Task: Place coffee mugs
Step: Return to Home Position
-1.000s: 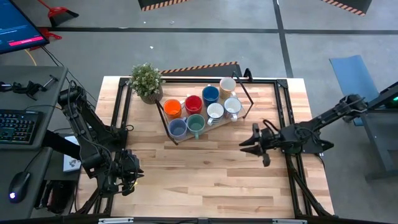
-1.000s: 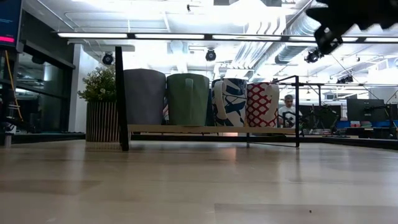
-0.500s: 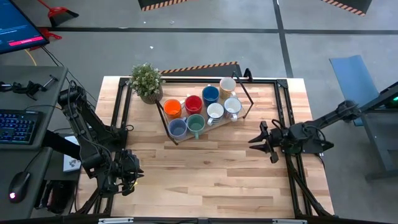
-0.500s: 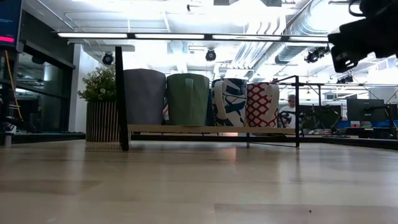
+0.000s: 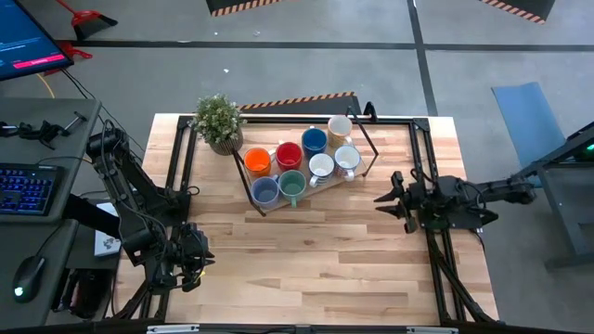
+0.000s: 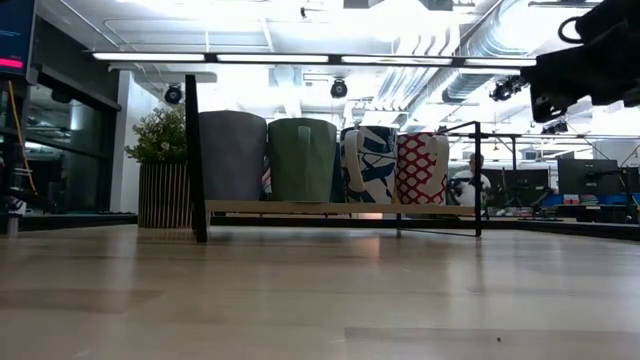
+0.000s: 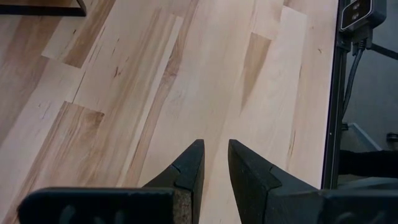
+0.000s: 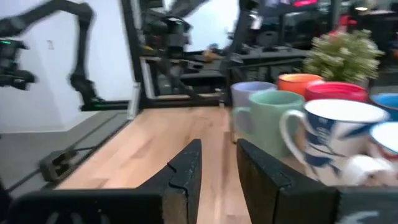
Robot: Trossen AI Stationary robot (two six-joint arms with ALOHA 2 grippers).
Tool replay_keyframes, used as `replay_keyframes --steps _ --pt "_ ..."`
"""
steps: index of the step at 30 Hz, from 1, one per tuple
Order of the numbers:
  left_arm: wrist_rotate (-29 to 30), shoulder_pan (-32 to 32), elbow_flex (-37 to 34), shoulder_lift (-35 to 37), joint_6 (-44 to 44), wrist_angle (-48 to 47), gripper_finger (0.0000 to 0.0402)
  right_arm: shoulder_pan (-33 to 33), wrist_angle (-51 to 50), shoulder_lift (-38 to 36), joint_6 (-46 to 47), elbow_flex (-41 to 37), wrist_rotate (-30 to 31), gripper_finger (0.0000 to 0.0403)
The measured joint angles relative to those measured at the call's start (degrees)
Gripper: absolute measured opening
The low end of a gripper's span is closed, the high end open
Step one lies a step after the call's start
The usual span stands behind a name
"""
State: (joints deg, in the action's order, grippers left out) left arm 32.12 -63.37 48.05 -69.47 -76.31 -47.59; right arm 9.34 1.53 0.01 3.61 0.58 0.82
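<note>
Right gripper (image 5: 388, 198): spread, empty, retracting
Eight coloured ceramic mugs (image 5: 289, 155): on black wire rack (image 6: 190, 150), likely done
Left gripper (image 7: 216, 148): parked, slightly spread

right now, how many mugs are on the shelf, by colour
orange mug: 1
red mug: 1
bright blue mug: 1
grey-blue mug: 1
green mug: 1
cream mug: 1
white mugs: 2
total: 8
</note>
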Motion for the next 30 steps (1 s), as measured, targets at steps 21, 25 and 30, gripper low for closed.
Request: replay_keyframes --steps 21,25,30 --pt "0.0 0.0 0.0 0.0 0.0 1.3 0.006 -10.5 -0.5 0.6 13.0 0.0 -0.9 0.0085" --pt "0.0 0.0 0.0 0.0 0.0 1.2 0.006 -10.5 -0.5 0.7 12.9 0.0 -0.9 0.0085" --pt "0.0 0.0 0.0 0.0 0.0 1.2 0.006 -10.5 -0.5 0.7 12.9 0.0 -0.8 0.0085"
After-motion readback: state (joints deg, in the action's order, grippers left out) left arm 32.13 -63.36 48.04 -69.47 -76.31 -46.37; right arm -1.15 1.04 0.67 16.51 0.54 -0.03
